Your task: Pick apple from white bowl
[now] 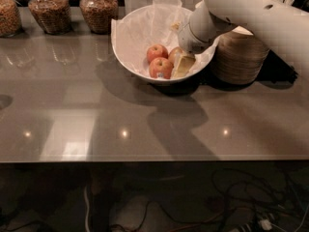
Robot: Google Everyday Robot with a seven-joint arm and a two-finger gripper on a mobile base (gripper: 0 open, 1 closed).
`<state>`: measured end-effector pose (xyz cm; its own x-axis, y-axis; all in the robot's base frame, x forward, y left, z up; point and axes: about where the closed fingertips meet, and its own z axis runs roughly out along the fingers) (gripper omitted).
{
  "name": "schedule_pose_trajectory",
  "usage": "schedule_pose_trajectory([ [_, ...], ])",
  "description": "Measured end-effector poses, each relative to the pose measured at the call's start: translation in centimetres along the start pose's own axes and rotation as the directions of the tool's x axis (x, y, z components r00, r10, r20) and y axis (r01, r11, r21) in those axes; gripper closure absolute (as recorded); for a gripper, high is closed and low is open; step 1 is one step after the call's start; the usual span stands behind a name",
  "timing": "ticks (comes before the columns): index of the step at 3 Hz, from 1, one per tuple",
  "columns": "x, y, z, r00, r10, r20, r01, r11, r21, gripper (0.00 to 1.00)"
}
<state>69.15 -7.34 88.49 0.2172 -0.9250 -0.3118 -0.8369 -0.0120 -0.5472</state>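
The white bowl [126, 57], lined with crinkled white tissue paper, stands at the back middle of the grey table. Two small red apples [157, 52] [161, 67] lie in it, one behind the other. The paler apple [174, 55] sits just right of them, mostly hidden by the gripper. My gripper [182, 66] hangs from the white arm that comes in from the upper right. It is down inside the bowl, right against the pale apple and next to the front red apple.
Three glass jars of grain [47, 9] stand along the back left. A stack of beige disposable bowls [240, 57] stands right of the white bowl, under the arm. The table's front edge [154, 159] runs across, with cables on the floor below.
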Motion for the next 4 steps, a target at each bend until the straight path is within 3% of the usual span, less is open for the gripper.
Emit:
schedule_pose_trajectory([
  [3, 3.0, 0.7, 0.6, 0.993, -0.002, -0.121, -0.001, 0.9995, -0.030, 0.30],
  [4, 3.9, 0.8, 0.7, 0.988, 0.010, -0.154, -0.015, 0.9993, -0.034, 0.29],
])
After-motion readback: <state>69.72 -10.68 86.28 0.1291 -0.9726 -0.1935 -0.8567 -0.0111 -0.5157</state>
